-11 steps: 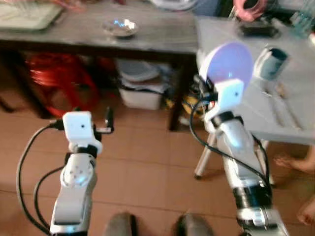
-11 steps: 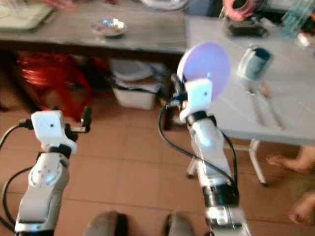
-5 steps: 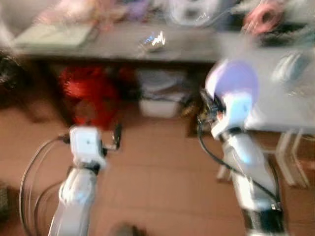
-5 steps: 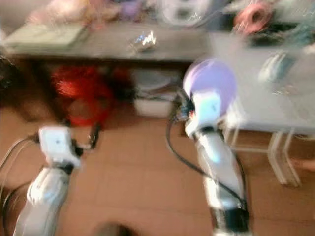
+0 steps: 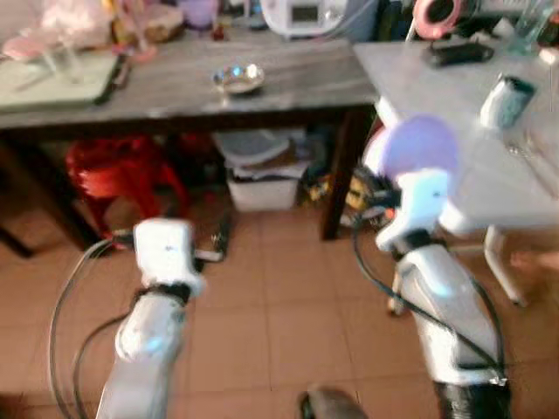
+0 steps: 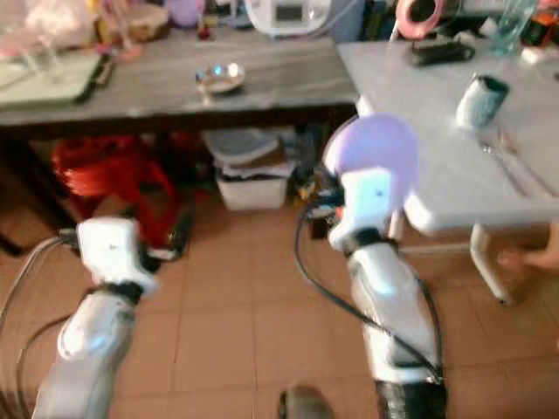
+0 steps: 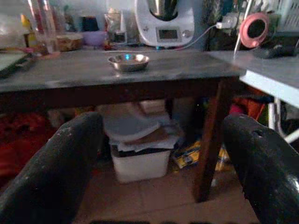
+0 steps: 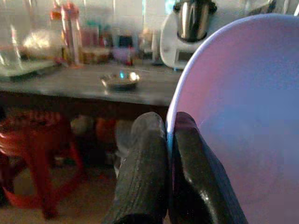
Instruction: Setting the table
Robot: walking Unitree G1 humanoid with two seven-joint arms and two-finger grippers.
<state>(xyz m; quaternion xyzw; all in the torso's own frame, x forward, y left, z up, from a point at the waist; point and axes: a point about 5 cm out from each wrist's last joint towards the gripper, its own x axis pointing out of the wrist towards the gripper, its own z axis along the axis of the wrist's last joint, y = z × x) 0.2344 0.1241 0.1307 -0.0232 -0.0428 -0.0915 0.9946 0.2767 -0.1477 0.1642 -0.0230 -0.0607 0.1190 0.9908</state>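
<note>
Between the two black fingers of the right gripper (image 8: 169,163), pinched narrow on its rim, stood a round lavender plastic plate (image 8: 233,116), upright, short of the white plastic table (image 5: 489,175) beyond it. So thin an edge hold could have let the plate swing or slip while walking. The left gripper (image 7: 163,158) hung wide and empty. Its wrist view showed a small steel bowl (image 7: 128,61) on the grey wooden table (image 7: 93,77) ahead.

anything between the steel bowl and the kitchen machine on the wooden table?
Yes: in the left wrist view, a thin white cable lies on the tabletop between the steel bowl and the white kitchen machine.
</note>
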